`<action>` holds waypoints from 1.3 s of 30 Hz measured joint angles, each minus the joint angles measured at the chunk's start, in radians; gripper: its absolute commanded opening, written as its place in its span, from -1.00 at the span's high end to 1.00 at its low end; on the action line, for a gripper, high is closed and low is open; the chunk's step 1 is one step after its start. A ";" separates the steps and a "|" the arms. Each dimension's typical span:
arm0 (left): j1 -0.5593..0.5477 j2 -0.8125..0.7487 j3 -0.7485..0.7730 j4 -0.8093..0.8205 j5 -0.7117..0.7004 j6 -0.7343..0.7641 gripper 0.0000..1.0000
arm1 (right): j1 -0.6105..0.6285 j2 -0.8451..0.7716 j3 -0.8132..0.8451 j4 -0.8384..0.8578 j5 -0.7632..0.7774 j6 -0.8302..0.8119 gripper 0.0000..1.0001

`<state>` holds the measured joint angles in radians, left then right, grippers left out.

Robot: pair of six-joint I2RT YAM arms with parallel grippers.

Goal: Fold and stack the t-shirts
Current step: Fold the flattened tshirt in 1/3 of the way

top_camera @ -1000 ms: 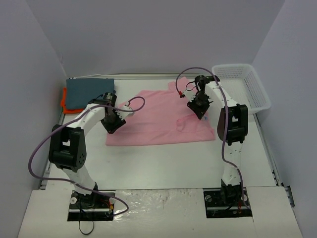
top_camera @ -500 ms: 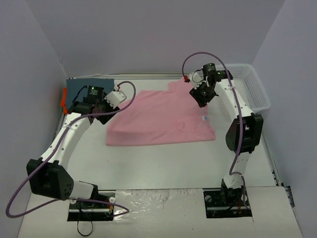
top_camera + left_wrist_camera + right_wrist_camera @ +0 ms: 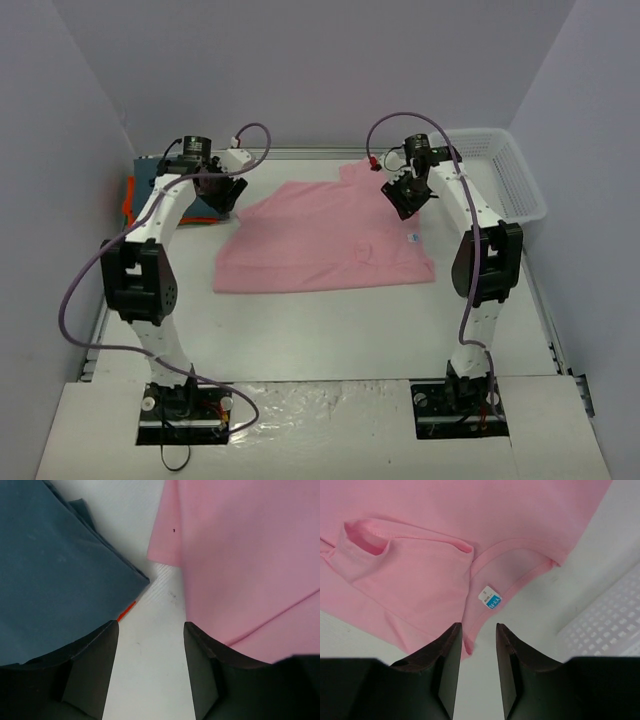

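My left pincer [image 3: 150, 626] hangs, jaws apart and empty, over bare worktop [image 3: 150, 680] between the blue-grey shirt [image 3: 50, 570], atop the orange shirt [image 3: 129, 208], and the pink shirt [image 3: 320, 245] spread mid-worktop. My right pincer [image 3: 478, 627], likewise apart and empty, hovers above the pink neckline [image 3: 520, 572].

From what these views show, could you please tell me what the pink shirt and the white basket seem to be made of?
Pink t-shirt: soft matte knit cloth, likely cotton; stitched seams, sewn-in label. White basket: probably rigid moulded plastic; regular open mesh walls.
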<state>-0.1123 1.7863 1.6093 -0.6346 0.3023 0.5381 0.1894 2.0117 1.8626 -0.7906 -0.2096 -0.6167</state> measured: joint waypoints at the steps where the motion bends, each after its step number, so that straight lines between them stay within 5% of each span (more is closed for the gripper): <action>1: 0.009 0.048 0.042 -0.008 0.020 0.000 -0.05 | 0.000 0.015 -0.008 0.001 0.000 0.003 0.42; 10: 0.047 0.449 0.433 -0.130 0.147 0.000 -0.05 | -0.001 0.097 -0.058 0.002 0.005 0.011 0.41; 21: 0.064 0.628 0.663 -0.237 0.237 -0.034 -0.05 | -0.012 0.117 -0.058 0.006 0.023 0.011 0.42; 26: 0.075 0.689 0.715 -0.268 0.246 -0.045 0.22 | -0.013 0.154 -0.058 0.007 0.035 0.011 0.42; 39: 0.076 0.745 0.757 -0.387 0.259 -0.016 0.28 | -0.021 0.158 -0.058 0.009 0.051 0.011 0.43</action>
<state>-0.0364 2.5309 2.3665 -1.0218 0.5613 0.5224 0.1688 2.1696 1.8046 -0.7815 -0.1585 -0.6052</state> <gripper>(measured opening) 0.361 0.285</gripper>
